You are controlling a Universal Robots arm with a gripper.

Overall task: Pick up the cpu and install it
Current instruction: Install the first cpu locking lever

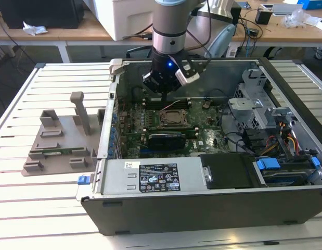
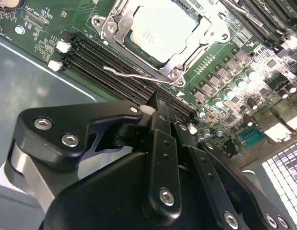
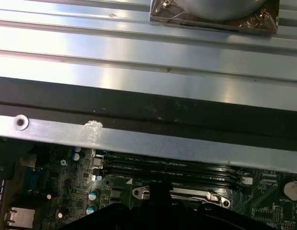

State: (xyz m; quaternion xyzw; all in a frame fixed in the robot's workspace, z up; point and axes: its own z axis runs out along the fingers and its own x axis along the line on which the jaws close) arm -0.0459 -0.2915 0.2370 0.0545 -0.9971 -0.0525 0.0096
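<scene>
Fingers (image 2: pixel 160 143) of my hand (image 2: pixel 155 103) were pressed together on nothing, hanging just above the memory slots (image 2: pixel 114 67) beside the socket (image 2: pixel 158 33). Seated in that socket, inside its metal bracket, lay the cpu (image 2: pixel 160 26), silver top up, with the thin wire lever (image 2: pixel 134 73) standing loose between socket and slots. In the exterior view my hand (image 1: pixel 163 89) hovered over the motherboard (image 1: pixel 202 138), behind the socket (image 1: pixel 172 119), inside the open computer case (image 1: pixel 213 208). Well apart from the socket, out on the slatted table (image 1: pixel 25 208), sat the grey holder block (image 1: pixel 62 140).
</scene>
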